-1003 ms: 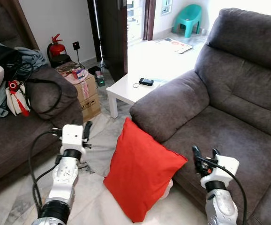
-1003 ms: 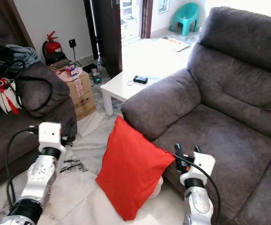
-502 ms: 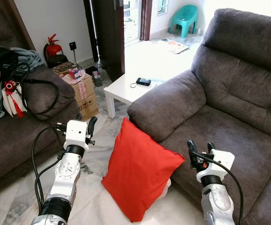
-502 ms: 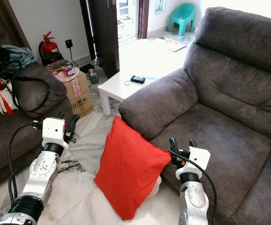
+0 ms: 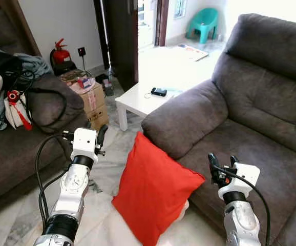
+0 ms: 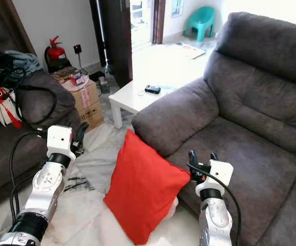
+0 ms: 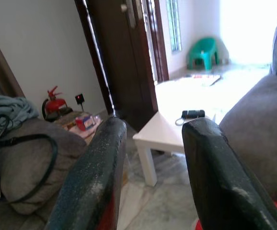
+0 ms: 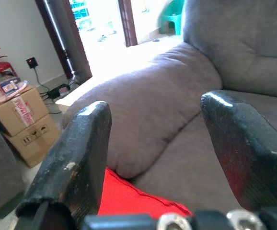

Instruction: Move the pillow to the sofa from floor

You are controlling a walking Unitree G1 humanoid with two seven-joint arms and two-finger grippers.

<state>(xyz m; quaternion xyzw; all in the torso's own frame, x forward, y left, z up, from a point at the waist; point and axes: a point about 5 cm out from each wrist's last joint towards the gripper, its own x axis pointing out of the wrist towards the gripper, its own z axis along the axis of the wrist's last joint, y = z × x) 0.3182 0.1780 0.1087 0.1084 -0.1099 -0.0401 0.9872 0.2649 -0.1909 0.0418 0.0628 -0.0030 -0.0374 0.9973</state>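
Both pincers, left pincer (image 5: 101,136) and right pincer (image 5: 221,165), are hanging released, flanking one square red fabric pillow (image 5: 155,190) leaning against one plush grey sofa (image 5: 250,118).

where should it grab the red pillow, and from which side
Probably squeeze the red pillow across its two side edges, one claw each side. It stands on a corner, leaning against the sofa, with the left claw and right claw open, already flanking it.

The red pillow's (image 5: 155,195) lower corner is cut off by the frame's bottom edge.
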